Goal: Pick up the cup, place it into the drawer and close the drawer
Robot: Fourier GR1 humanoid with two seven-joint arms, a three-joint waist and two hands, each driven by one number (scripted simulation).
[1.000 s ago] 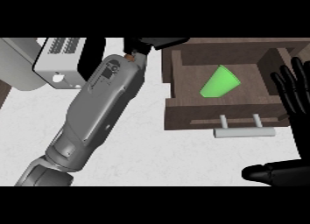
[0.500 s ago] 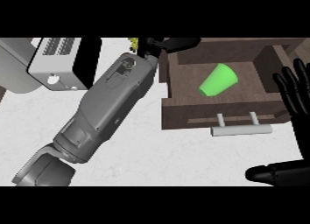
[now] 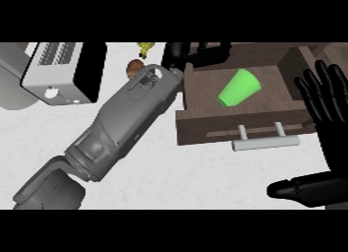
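Note:
The green cup (image 3: 239, 87) lies on its side inside the open brown drawer (image 3: 206, 129), touching neither hand. My left forearm runs from the lower left up to the drawer's back left corner. There the black left hand (image 3: 200, 52) hangs over the rim with relaxed fingers and holds nothing; the view's top edge cuts part of it off. My right hand (image 3: 329, 118) stands open at the right edge beside the drawer, fingers up, thumb low. The drawer's grey handle (image 3: 265, 142) points toward me.
A white and black toaster (image 3: 57, 71) stands at the back left, next to a grey appliance (image 3: 10, 83). A small brown item (image 3: 136, 67) and a yellow-green one (image 3: 146, 47) lie behind my left forearm.
My left hand has shifted a little to the right along the drawer's back corner. The cup stays lying in the drawer. The right hand has not moved.

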